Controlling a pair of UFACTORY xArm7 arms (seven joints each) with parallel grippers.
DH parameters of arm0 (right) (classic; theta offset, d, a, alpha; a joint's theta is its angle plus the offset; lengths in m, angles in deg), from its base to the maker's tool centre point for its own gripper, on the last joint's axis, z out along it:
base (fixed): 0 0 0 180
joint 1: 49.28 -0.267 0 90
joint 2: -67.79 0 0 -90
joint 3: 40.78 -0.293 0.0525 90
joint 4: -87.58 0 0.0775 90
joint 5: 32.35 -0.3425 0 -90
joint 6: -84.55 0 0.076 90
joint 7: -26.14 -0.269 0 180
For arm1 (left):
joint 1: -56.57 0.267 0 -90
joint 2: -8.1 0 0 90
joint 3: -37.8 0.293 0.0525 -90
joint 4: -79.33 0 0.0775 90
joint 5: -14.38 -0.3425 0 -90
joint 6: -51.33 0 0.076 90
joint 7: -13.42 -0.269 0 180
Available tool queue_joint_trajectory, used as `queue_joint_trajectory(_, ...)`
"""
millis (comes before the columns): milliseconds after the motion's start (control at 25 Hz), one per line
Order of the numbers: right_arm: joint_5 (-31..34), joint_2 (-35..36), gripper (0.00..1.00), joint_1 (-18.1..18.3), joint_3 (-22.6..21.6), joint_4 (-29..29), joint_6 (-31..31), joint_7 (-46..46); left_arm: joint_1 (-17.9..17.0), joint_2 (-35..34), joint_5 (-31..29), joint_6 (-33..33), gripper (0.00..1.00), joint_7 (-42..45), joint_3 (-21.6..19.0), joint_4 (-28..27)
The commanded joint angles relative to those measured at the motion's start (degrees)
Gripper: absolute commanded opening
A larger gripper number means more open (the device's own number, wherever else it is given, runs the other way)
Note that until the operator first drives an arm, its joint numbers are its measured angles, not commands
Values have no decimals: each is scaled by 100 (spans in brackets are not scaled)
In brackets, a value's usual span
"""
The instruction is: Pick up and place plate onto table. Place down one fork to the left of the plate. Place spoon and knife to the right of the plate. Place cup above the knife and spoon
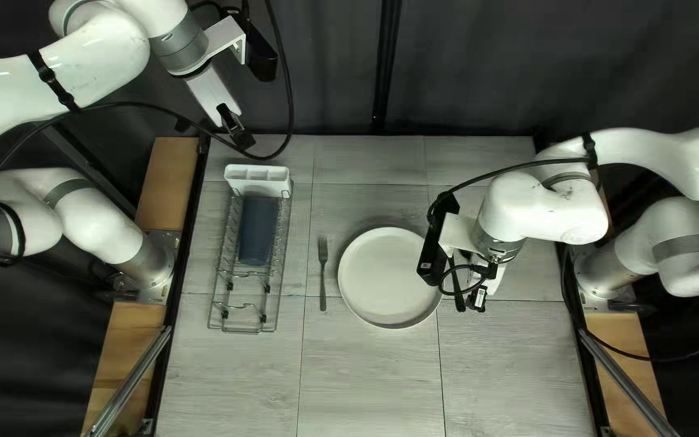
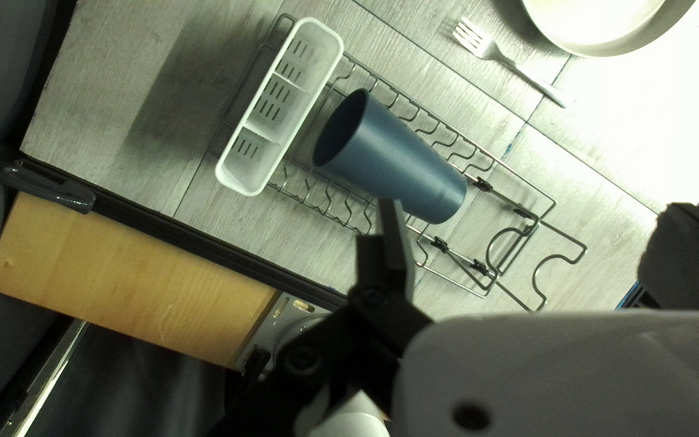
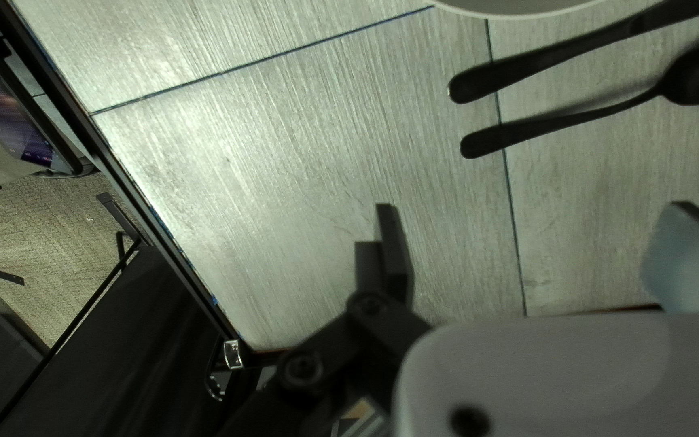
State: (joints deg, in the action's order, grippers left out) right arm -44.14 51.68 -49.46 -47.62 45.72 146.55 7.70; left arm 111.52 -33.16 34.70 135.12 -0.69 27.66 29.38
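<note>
Plate point(image 1: 390, 275), fork point(image 2: 491, 53), knife point(image 3: 560, 57) and spoon point(image 3: 693, 73) look set, so it's on to the cup point(image 2: 398, 162)! It's lying on its side in the rack point(image 2: 554, 201), ahead of our left tool point(image 2: 533, 209), fingers spread, holding nothing. We'd need to line up, lower and squeeze. Our left arm point(image 1: 99, 65) arches high, wrist angled down; our right arm point(image 1: 544, 206) bends over the tabletop point(image 1: 366, 380), its tool point(image 3: 531, 209) released, cutlery ahead.
</note>
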Motion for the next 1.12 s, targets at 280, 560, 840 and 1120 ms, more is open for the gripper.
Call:
queue_joint_trajectory(280, 182, -103, 100, -1, -67, -54, 167, -70, 0, 0, 0, 0, 100, 0, 0, 0)
queue_joint_trajectory(560, 959, -1313, 100, 262, 160, -517, 1942, 230, 0, 0, 0, 0, 100, 0, 0, 0)
queue_joint_trajectory(840, 977, -1310, 100, 268, 164, -503, 1915, 240, 7, -409, 218, -256, 100, 182, -22, 327)
queue_joint_trajectory(1120, 977, -1310, 100, 268, 164, -503, 1915, 240, -36, -1328, 518, -738, 100, 1446, -1009, 1045)
